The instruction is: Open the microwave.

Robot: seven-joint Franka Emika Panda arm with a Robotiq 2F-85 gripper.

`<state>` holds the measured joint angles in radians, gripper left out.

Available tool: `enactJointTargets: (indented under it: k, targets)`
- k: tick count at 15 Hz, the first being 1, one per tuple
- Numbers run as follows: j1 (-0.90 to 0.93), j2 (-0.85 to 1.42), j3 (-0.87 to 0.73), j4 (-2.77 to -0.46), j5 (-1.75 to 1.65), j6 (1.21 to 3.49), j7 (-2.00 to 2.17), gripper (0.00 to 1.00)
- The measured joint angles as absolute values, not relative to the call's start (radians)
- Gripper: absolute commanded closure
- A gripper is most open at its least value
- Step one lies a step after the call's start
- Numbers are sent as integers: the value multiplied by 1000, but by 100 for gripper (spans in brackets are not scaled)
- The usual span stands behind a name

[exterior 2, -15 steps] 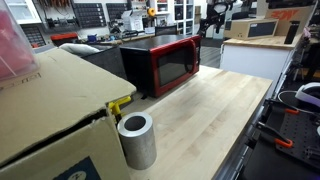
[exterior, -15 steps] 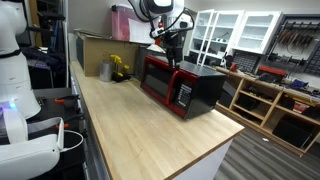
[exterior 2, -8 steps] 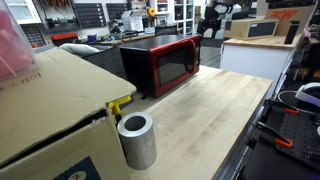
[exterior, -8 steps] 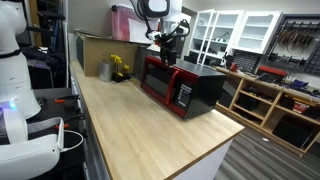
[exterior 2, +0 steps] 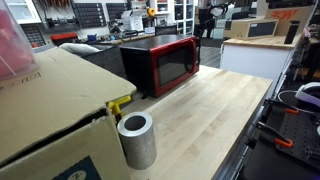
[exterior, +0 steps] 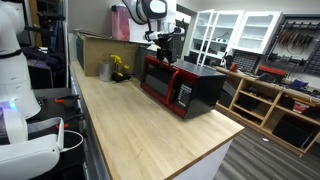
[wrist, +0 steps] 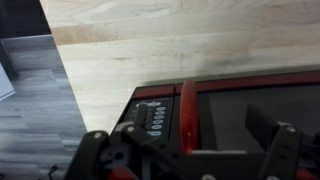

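So the microwave (exterior: pixel 178 84) sits shut on the table (exterior: pixel 140 135), jaws wide open, hanging above it, not touching.

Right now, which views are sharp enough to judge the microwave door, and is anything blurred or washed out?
Wrist view: soft all over; the pincer is a dark blur along the bottom edge, the buttons on the microwave are barely legible, the countertop is bright but not blown out. In an exterior view the microwave is fairly crisp, its glass dark.
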<state>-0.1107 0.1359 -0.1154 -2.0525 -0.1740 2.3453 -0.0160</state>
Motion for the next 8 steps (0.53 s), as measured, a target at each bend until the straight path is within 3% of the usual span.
enactJointTargets:
  k: [8]
  targets:
    - [-101,312,-115,-1875,-287,2345,-15,0]
